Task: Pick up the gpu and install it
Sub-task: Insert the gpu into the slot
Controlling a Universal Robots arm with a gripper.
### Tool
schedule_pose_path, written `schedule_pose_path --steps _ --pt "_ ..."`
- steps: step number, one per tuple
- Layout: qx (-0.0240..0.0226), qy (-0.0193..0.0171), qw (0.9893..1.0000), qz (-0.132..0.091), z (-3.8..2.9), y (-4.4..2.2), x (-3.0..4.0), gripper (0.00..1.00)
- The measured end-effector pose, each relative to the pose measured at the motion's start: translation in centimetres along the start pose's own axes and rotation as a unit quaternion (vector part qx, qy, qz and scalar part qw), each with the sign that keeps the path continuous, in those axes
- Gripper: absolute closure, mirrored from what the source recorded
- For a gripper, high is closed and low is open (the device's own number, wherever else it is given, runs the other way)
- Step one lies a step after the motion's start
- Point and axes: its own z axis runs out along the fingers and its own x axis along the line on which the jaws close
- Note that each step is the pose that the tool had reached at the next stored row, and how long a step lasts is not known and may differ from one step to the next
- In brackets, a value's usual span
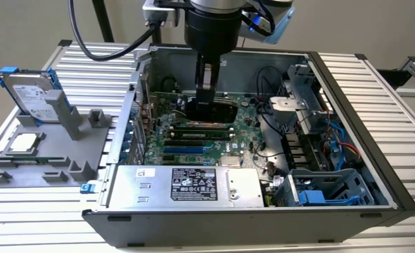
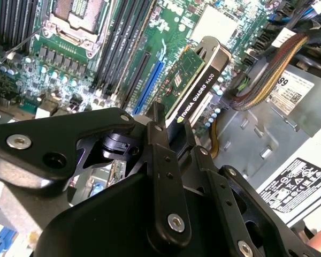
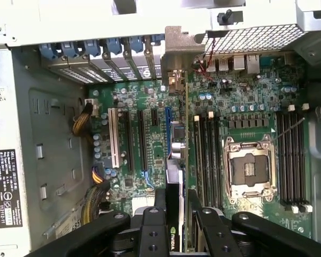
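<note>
black two-fingered gripper (image 1: 209, 105) hangs inside the open grey metal computer case (image 1: 348, 79) in the exterior view, low over the green motherboard (image 1: 246, 142), with the thin green-boarded, black-coolered gpu (image 1: 211, 112) beneath it. the pick-up looks done. well apart on the ribbed aluminium tabletop (image 1: 383, 95), a silver hard drive in a blue frame (image 1: 30, 95) stands in a grey holder.

in the second wrist view the fingers (image 2: 166, 160) are narrow, clamped on the card's upper edge. the gpu (image 2: 195, 80) leans tilted above the long blue expansion slot (image 2: 148, 88), so seating seems left to do. the green board side shows here, while the first wrist view has the card edge-on.

in the first wrist view the gpu (image 3: 176, 155) has its silver end bracket (image 3: 174, 80) near the case's rear openings and runs just beside the blue expansion slot (image 3: 167, 115). whether its contacts touch the slot i cannot tell.
</note>
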Motion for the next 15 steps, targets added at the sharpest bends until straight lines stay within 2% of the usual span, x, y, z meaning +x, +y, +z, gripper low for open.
schedule_pose_path --steps 15 --pt "0.0001 0.0007 1.0 0.0 0.79 -0.02 -0.01 1.0"
